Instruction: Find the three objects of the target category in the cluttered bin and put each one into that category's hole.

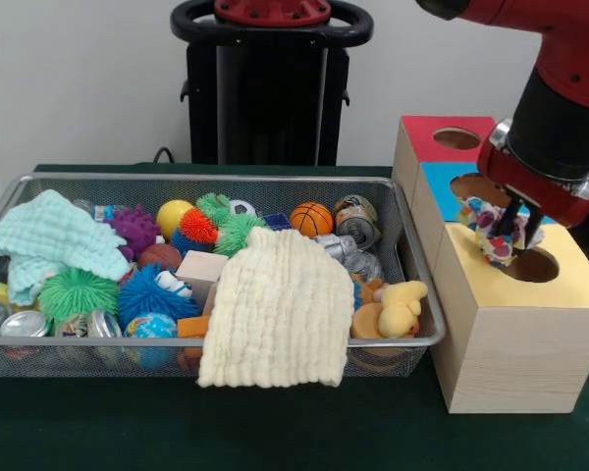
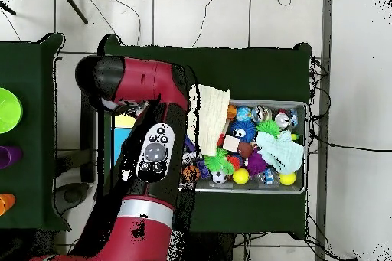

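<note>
The wire mesh bin (image 1: 412,255) holds balls, cans and cloths; it also shows in the overhead view (image 2: 300,187). My gripper (image 1: 506,235) is shut on one ruffled white printed fabric piece (image 1: 493,235) and holds it just above the yellow box top (image 1: 569,285), at the left edge of the round hole (image 1: 533,265). In the overhead view the arm (image 2: 157,151) hides the gripper, the fabric and part of the boxes. No other printed fabric piece shows in the bin.
A cream waffle cloth (image 1: 280,309) hangs over the bin's front rim. A mint-green cloth (image 1: 49,240) lies at the left end. Blue-topped (image 1: 437,179) and red-topped (image 1: 427,132) boxes stand behind the yellow one. A yellow plush duck (image 1: 398,309) lies by the bin's right wall.
</note>
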{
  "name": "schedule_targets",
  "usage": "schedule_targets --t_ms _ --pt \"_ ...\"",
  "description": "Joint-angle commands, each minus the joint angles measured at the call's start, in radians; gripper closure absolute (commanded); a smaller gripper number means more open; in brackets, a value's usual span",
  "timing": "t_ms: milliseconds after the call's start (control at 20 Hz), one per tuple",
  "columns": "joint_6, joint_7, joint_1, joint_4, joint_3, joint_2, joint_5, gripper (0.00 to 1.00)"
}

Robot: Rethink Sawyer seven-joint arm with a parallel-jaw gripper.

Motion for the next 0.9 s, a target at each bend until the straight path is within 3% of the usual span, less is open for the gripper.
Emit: schedule_targets --t_ms 50,450,900 --pt "0.046 0.282 -0.028 -0.044 0.030 0.075 0.023 1.00" --pt "0.057 0.292 -0.021 -0.049 0.023 0.073 0.036 1.00" --pt "-0.002 0.295 0.010 0.041 0.010 0.032 0.052 1.00"
